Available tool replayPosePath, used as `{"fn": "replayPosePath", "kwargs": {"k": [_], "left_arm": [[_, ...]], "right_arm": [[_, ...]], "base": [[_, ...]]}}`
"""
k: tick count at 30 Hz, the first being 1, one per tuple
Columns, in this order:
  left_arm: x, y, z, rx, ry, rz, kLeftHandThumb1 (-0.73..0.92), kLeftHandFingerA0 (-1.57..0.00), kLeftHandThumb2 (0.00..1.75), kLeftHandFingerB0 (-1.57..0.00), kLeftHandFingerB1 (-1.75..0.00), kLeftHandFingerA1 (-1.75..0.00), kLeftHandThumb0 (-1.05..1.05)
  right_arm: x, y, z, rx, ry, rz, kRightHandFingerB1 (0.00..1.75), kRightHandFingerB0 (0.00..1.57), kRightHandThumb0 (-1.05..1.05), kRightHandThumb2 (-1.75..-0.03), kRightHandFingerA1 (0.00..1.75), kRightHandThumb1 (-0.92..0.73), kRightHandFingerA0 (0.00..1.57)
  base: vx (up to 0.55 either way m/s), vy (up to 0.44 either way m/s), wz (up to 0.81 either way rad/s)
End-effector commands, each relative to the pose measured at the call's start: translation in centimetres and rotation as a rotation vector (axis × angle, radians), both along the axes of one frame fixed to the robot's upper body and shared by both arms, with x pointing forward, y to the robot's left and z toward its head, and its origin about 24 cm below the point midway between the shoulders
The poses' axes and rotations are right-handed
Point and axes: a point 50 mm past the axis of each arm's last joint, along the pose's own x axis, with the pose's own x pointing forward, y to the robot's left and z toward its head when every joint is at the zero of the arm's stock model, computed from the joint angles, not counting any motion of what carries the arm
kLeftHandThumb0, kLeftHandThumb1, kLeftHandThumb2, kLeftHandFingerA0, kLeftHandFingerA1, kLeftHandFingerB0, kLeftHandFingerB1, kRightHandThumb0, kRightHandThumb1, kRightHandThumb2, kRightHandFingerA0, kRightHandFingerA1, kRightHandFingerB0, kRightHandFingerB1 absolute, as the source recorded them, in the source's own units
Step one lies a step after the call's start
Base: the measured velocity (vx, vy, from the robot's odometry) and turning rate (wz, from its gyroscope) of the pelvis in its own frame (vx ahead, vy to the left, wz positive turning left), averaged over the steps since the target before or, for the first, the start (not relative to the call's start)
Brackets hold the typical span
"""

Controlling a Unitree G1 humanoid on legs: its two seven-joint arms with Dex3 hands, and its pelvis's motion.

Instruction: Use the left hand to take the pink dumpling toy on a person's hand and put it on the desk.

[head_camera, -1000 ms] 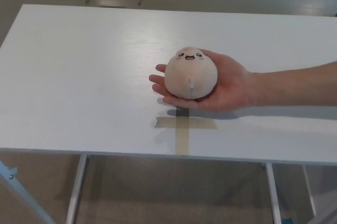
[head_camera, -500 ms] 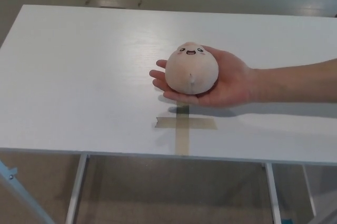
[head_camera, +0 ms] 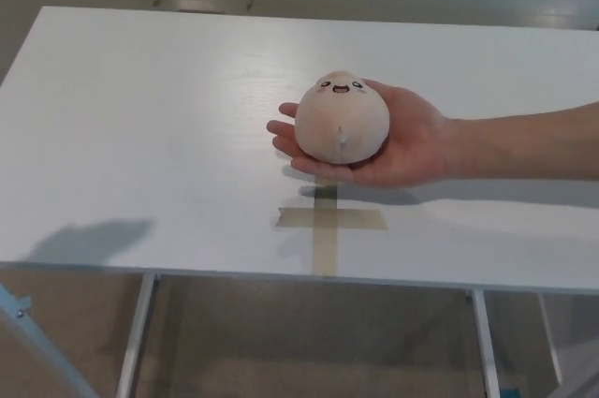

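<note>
Dumpling toy (head_camera: 342, 119): pink, round, on a person's open palm (head_camera: 404, 148) above the bench (head_camera: 140, 117).
Facing: smiling face tilted up, toward camera.
Writing: none readable.
Robot hands: neither shows.

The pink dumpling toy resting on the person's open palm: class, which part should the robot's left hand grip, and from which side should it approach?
Probably grip the pink dumpling toy around its rounded upper body, coming from above and the robot's left. The person's hand cups it from below and from the right, so the top and left flank are exposed. Neither robot hand is in view.
</note>
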Motion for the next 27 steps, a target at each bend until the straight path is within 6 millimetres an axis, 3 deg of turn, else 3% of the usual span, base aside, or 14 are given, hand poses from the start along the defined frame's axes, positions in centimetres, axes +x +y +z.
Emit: {"fn": "replayPosePath", "kwargs": {"k": [1, 2, 3, 4, 5, 7, 10, 11, 16, 23, 24, 26, 27], "left_arm": [[3.5, -10.3, 8.3, 0.231, -0.192, -0.175, 0.38, -0.37, 0.69, -0.22, -0.37, -0.45, -0.60], [4.3, -11.0, 8.2, 0.267, -0.201, -0.159, 0.43, -0.41, 0.54, -0.27, -0.30, -0.37, -0.56], [5.9, -12.3, 7.7, 0.355, -0.213, -0.138, 0.38, -0.38, 0.69, -0.23, -0.37, -0.45, -0.62], [6.4, -12.8, 7.6, 0.390, -0.216, -0.132, 0.38, -0.38, 0.69, -0.23, -0.37, -0.45, -0.62], [6.9, -13.2, 7.4, 0.422, -0.215, -0.120, 0.44, -0.41, 0.54, -0.27, -0.30, -0.37, -0.57], [8.5, -14.5, 6.5, 0.533, -0.210, -0.090, 0.44, -0.41, 0.55, -0.27, -0.30, -0.37, -0.59], [9.2, -15.1, 6.2, 0.576, -0.204, -0.080, 0.44, -0.40, 0.55, -0.26, -0.30, -0.36, -0.59], [9.8, -15.7, 6.0, 0.612, -0.194, -0.071, 0.38, -0.32, 0.67, -0.23, -0.36, -0.42, -0.59], [12.3, -18.1, 5.2, 0.698, -0.149, -0.036, 0.40, -0.27, 0.72, -0.18, -0.36, -0.42, -0.68], [14.0, -20.2, 4.2, 0.718, -0.092, -0.029, 0.39, -0.25, 0.71, -0.19, -0.37, -0.41, -0.66], [14.6, -21.0, 3.6, 0.739, -0.080, -0.023, 0.44, -0.29, 0.55, -0.24, -0.29, -0.33, -0.62], [15.1, -21.8, 2.6, 0.782, -0.082, -0.010, 0.44, -0.30, 0.55, -0.24, -0.29, -0.34, -0.60], [15.5, -22.2, 1.9, 0.808, -0.081, 0.004, 0.39, -0.28, 0.71, -0.18, -0.36, -0.42, -0.64]], "right_arm": [[-0.1, 0.0, -0.1, 0.017, 0.001, -0.006, 0.42, 0.51, -0.17, -0.59, 0.47, -0.64, 0.66], [-0.1, 0.0, -0.1, 0.023, 0.001, -0.009, 0.42, 0.51, -0.17, -0.59, 0.47, -0.64, 0.66], [-0.1, 0.1, -0.1, 0.024, 0.002, -0.003, 0.42, 0.51, -0.16, -0.59, 0.47, -0.65, 0.65], [0.0, 0.1, -0.1, 0.023, 0.002, 0.000, 0.42, 0.51, -0.16, -0.59, 0.47, -0.65, 0.65], [0.0, 0.0, 0.0, 0.020, 0.003, 0.004, 0.42, 0.51, -0.16, -0.59, 0.47, -0.65, 0.65], [0.2, 0.1, 0.0, 0.015, 0.006, 0.017, 0.42, 0.51, -0.17, -0.59, 0.46, -0.65, 0.64], [0.3, 0.1, 0.0, 0.014, 0.006, 0.022, 0.42, 0.51, -0.17, -0.59, 0.46, -0.65, 0.64], [0.3, 0.1, 0.1, 0.013, 0.005, 0.024, 0.42, 0.51, -0.17, -0.59, 0.46, -0.65, 0.63], [0.7, 0.0, 0.3, 0.019, -0.008, 0.019, 0.42, 0.51, -0.16, -0.59, 0.46, -0.65, 0.63], [0.8, 0.2, 0.2, 0.037, -0.017, 0.006, 0.43, 0.52, -0.16, -0.59, 0.46, -0.65, 0.64], [0.8, 0.3, 0.2, 0.040, -0.018, 0.004, 0.43, 0.52, -0.16, -0.59, 0.47, -0.65, 0.64], [0.8, 0.4, 0.2, 0.037, -0.015, 0.009, 0.43, 0.53, -0.16, -0.59, 0.47, -0.65, 0.64], [0.9, 0.4, 0.2, 0.033, -0.016, 0.014, 0.43, 0.53, -0.16, -0.59, 0.47, -0.65, 0.64]], "base": [[0.00, 0.000, 0.00], [0.00, 0.000, 0.00], [0.00, 0.000, 0.00], [0.00, 0.000, 0.00], [0.00, 0.000, 0.00], [0.00, 0.000, 0.00], [0.00, 0.000, 0.00], [0.00, 0.000, 0.00], [0.00, 0.000, 0.00], [0.00, 0.000, 0.00], [0.00, 0.000, 0.00], [0.00, 0.000, 0.00], [0.00, 0.000, 0.00]]}}
